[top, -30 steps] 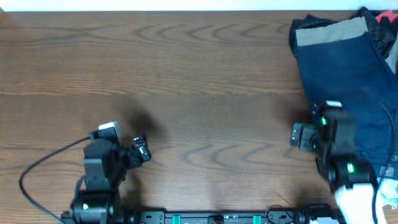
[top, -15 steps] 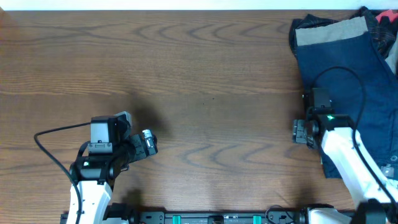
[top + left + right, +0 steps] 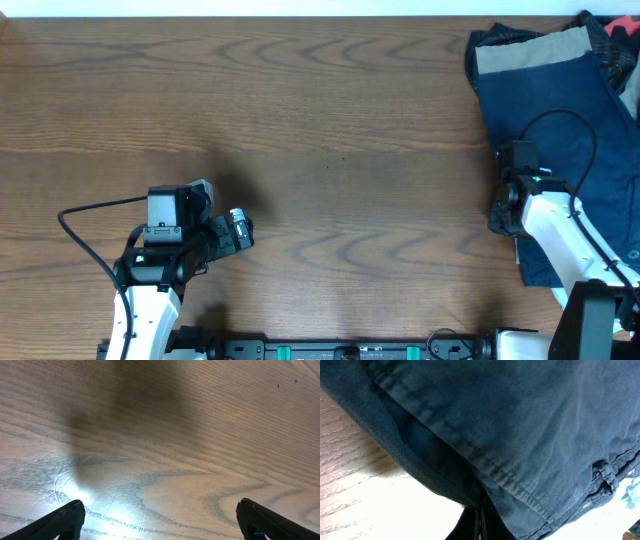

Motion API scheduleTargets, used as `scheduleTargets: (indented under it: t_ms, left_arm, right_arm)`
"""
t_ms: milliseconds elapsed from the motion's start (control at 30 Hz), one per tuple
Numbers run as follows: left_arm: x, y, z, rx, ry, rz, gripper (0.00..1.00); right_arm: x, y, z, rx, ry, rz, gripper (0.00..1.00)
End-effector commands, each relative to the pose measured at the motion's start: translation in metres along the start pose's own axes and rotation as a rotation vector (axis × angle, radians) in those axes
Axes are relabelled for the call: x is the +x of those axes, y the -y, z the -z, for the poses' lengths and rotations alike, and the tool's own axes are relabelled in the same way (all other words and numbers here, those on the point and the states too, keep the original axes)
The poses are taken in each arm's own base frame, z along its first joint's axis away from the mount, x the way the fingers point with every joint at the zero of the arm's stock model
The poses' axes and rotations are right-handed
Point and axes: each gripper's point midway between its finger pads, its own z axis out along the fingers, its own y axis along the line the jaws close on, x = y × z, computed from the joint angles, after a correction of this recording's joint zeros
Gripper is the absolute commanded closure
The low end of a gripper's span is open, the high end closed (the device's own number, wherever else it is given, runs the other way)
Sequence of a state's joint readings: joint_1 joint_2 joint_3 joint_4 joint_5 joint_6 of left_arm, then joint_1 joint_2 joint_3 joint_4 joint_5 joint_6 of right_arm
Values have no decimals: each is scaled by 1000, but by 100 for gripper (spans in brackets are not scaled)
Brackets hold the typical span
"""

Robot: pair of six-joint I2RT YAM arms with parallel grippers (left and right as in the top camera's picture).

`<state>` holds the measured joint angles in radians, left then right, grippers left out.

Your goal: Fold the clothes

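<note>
Overhead: since half a second ago, your right gripper (image 3: 502,213) has slid rightward from the bare table (image 3: 330,120) onto the left edge of the navy garment (image 3: 550,110). The left gripper (image 3: 238,231) has hardly shifted. The garment lies at the table's far right, its tan waistband turned up at the top, with a red cloth (image 3: 612,28) beside that corner. The right arm's cable loops over the fabric.

Left wrist: only wood grain lies under the left gripper (image 3: 160,517). Its jaws are spread wide and hold nothing.

Right wrist: the right gripper (image 3: 480,521) has its jaws clenched on the garment's (image 3: 520,425) folded hem, just above the table (image 3: 350,485).
</note>
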<state>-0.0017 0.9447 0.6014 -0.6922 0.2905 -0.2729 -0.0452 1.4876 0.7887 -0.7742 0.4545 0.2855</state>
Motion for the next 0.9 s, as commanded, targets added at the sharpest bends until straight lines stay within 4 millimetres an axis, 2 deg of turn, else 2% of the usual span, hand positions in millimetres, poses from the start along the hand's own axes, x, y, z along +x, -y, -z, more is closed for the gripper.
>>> scheduleTargets:
  t_ms: [0,100,167,200,233,300,367,467,567,700,867]
  left_arm:
    - [-5,5,4,19,10,-6,2]
    - [-5,5,4,20,10,-6,2]
    - [-5,5,4,20,10,-6,2]
    - [-5,5,4,20,10,-6,2]
    - [-5,5,4,20,10,-6,2]
    - [-5,5,4,19,10,-6,2]
    - [-5,5,4,20,10,-6,2]
    - [-5,5,4,19,10,-6,2]
    - [-5,5,4,19,10,-6,2]
    - [-5,5,4,20,11,-6,2]
    - [-5,5,4,20,11,-6,2]
  right_arm:
    - [-13,-4,12,-65,23,-45,99]
    - [-32,-9,44,-159,56,-58,99]
    - [-53,-13,78,-257,120,-4,99]
    - [-68,-16,105,-327,183,43,99]
    - [-75,-17,118,-360,212,63,99]
    - [-90,-22,158,-470,302,110,99]
    - [-96,-31,191,-593,360,148,99]
    - [-82,-55,220,-777,352,210,99]
    - [-57,-81,228,-898,272,280,99]
    - [-22,-117,230,-983,172,399,99]
    - [24,-168,220,-1016,84,581,99]
